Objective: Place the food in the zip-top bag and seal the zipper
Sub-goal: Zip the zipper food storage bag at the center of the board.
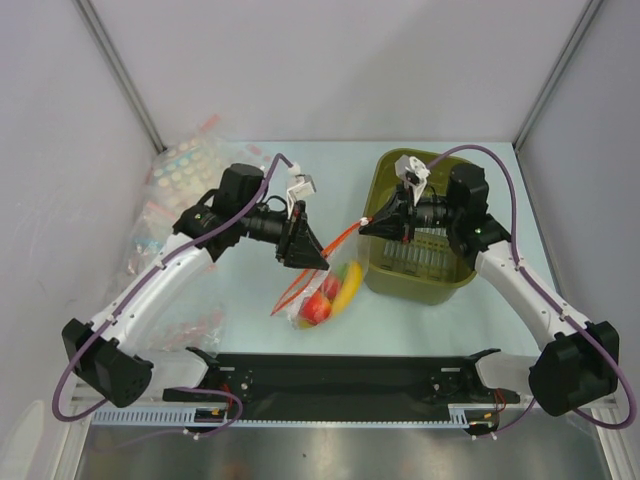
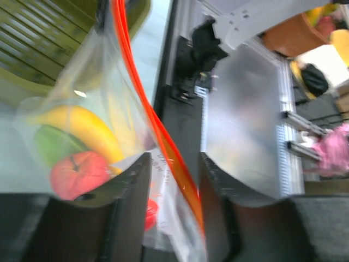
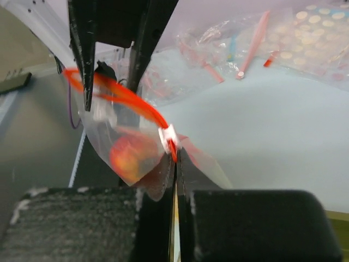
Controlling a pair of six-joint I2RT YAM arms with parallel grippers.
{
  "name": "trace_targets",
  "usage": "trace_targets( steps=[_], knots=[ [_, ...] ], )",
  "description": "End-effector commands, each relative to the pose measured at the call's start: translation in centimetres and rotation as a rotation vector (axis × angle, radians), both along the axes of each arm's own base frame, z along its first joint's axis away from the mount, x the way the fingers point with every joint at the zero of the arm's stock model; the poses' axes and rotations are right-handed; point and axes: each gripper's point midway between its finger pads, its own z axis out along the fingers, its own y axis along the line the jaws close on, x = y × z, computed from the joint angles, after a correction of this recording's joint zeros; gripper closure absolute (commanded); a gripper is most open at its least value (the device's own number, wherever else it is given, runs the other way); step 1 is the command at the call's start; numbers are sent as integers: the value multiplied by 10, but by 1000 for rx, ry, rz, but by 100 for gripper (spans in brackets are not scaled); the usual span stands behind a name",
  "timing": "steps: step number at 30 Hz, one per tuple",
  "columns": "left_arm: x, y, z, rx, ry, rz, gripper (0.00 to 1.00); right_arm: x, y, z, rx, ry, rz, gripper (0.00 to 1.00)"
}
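From above: bag [image 1: 325, 290] slung over the worktop's [image 1: 400, 325] middle, just beside the basket [image 1: 420, 260], banana [image 1: 349, 285] and red fruit [image 1: 318, 308] inside.

Left wrist: left claw [image 2: 173, 191] parted, zipper [image 2: 136, 93] running loose between its fingers [image 2: 131, 202]; green piece [image 2: 54, 144] tucked under the banana.

Right wrist: right claw [image 3: 175, 164] pinched tight on the zipper's end.

Likely trouble: strip slipping out of the parted claw, leaving the mouth part-open; sagging load tugging the pinched corner free.
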Motion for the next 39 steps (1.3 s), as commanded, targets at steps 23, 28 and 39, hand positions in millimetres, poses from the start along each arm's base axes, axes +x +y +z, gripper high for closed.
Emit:
trace_targets(
  steps=[23,28,39],
  knots=[
    [24,-6,93,-105,-460,175,42,-56,79,44,-104,194,-5,100],
    [20,-2,88,-100,-462,179,43,-56,78,45,-98,202,-16,100],
    [18,7,69,-58,-447,213,37,-58,77,47,-53,197,-24,100]
  ],
)
